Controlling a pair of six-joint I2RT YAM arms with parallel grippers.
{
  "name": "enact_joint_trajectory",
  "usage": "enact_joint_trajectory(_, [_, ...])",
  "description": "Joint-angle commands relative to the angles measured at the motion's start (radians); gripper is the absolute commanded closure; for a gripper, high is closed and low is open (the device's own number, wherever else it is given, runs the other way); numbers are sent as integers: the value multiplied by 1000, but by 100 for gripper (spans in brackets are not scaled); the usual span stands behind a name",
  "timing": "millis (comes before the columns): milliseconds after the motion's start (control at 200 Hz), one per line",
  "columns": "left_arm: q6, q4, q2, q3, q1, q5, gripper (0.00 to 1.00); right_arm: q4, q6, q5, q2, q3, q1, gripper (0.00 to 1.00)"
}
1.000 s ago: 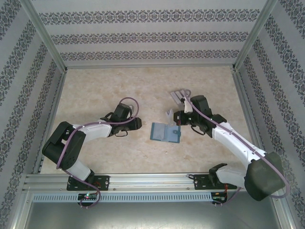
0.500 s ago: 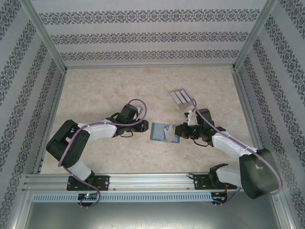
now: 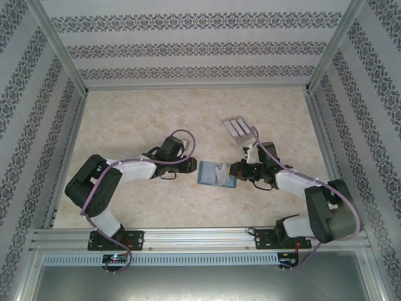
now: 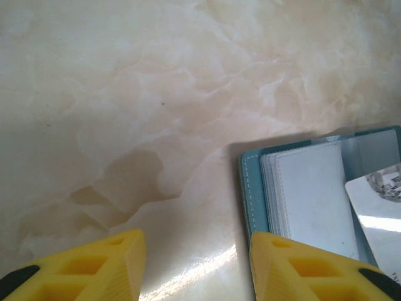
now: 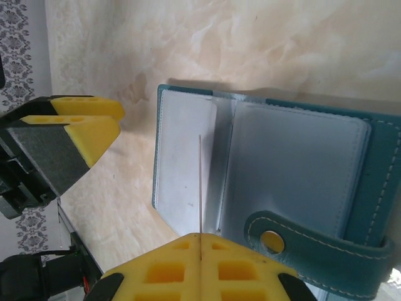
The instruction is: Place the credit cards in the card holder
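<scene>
The teal card holder (image 3: 213,174) lies open on the table, its clear sleeves facing up (image 5: 294,163). My right gripper (image 3: 234,170) is shut on one credit card (image 5: 200,182), seen edge-on and standing over the holder's left sleeve (image 5: 185,157). The same card shows as a grey plate (image 4: 379,216) over the holder (image 4: 301,188). My left gripper (image 3: 192,166) is open at the holder's left edge. One yellow finger (image 4: 301,266) overlaps that edge and the other finger (image 4: 94,266) is over bare table. Three more credit cards (image 3: 237,127) lie side by side behind.
The holder's strap with its snap (image 5: 272,240) lies near my right fingertips. Metal frame rails (image 3: 188,237) run along the near edge, and patterned walls enclose the marble table (image 3: 138,119). Bare table lies to the left and behind.
My right gripper has carried its card from near the loose cards down to over the holder. My left gripper has moved right to the holder's left edge.
</scene>
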Motion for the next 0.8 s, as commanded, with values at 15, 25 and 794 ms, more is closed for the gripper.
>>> enact_joint_trajectory(15, [22,-25,15,31,-13,7,52,24,3,-34,-1,-28,-21,100])
enact_joint_trajectory(25, [22,-25,14,30,-14,5,52,25,2,-36,1,-28,-22,100])
enact_joint_trajectory(794, [20,-44,-5,24,-14,-53,53,227,175,11,157,-58,-18,100])
